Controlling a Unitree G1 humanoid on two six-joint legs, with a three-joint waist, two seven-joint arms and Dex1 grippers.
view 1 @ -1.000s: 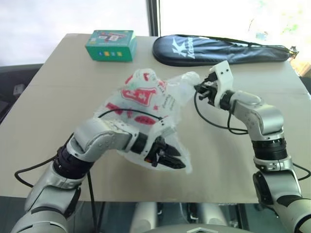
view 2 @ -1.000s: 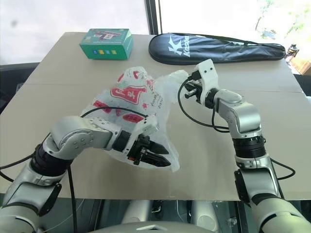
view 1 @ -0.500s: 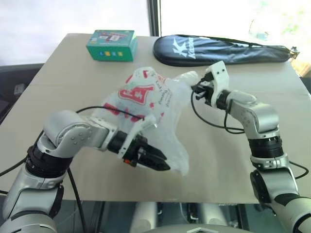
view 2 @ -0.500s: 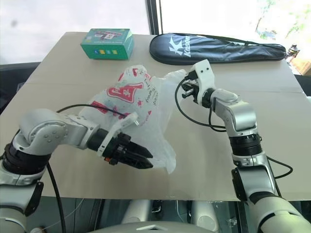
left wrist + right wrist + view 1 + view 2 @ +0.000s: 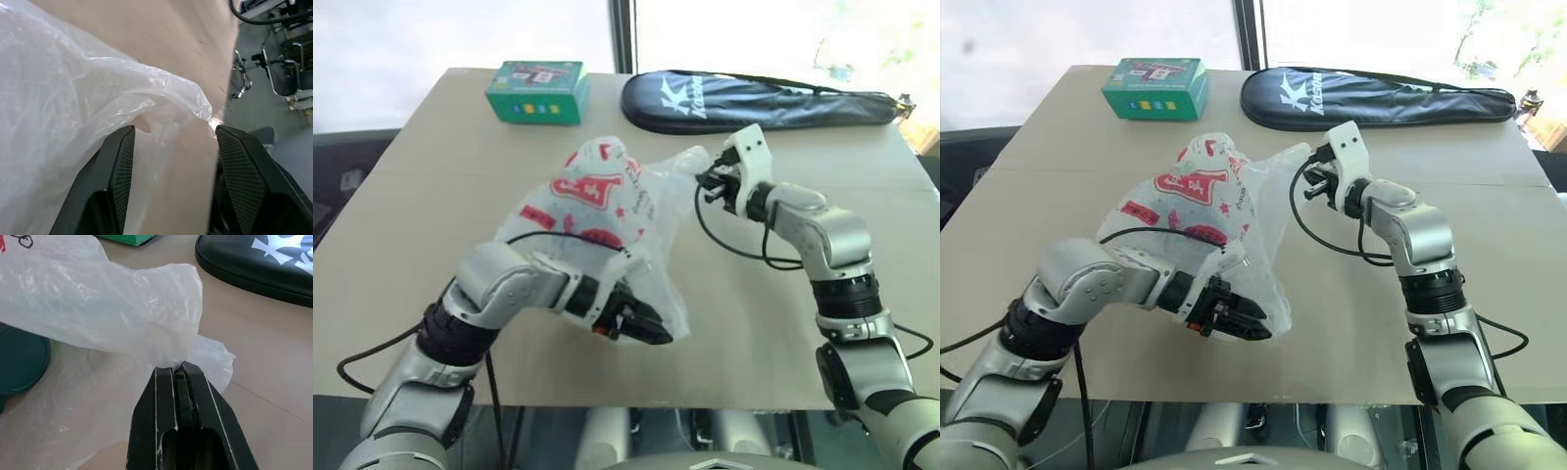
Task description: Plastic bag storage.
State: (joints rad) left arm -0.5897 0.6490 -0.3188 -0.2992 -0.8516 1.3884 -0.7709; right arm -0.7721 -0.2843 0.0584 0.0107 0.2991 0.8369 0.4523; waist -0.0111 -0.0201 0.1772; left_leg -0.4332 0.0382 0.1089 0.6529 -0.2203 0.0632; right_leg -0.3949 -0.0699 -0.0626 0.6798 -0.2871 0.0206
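Observation:
The plastic bag (image 5: 597,196), translucent white with red print, hangs puffed above the middle of the table. My right gripper (image 5: 710,181) is shut on a bunched corner of it at the far right, and the film spills out of the closed fingertips (image 5: 180,369) in the right wrist view. My left gripper (image 5: 651,333) sits at the bag's near lower edge. Its two black fingers (image 5: 120,161) stand open, with the bag's thin film draped over one and reaching into the gap between them.
A green box (image 5: 536,91) and a long black racket cover (image 5: 764,100) lie along the far side of the tan table (image 5: 421,196). A dark green round thing (image 5: 19,364) lies under the bag. The table's near edge (image 5: 734,403) runs just beyond my left gripper.
My left arm swung out to the left and came back, so its gripper now sits a little lower and tighter against the bag's near edge. The right gripper moved a little to the left.

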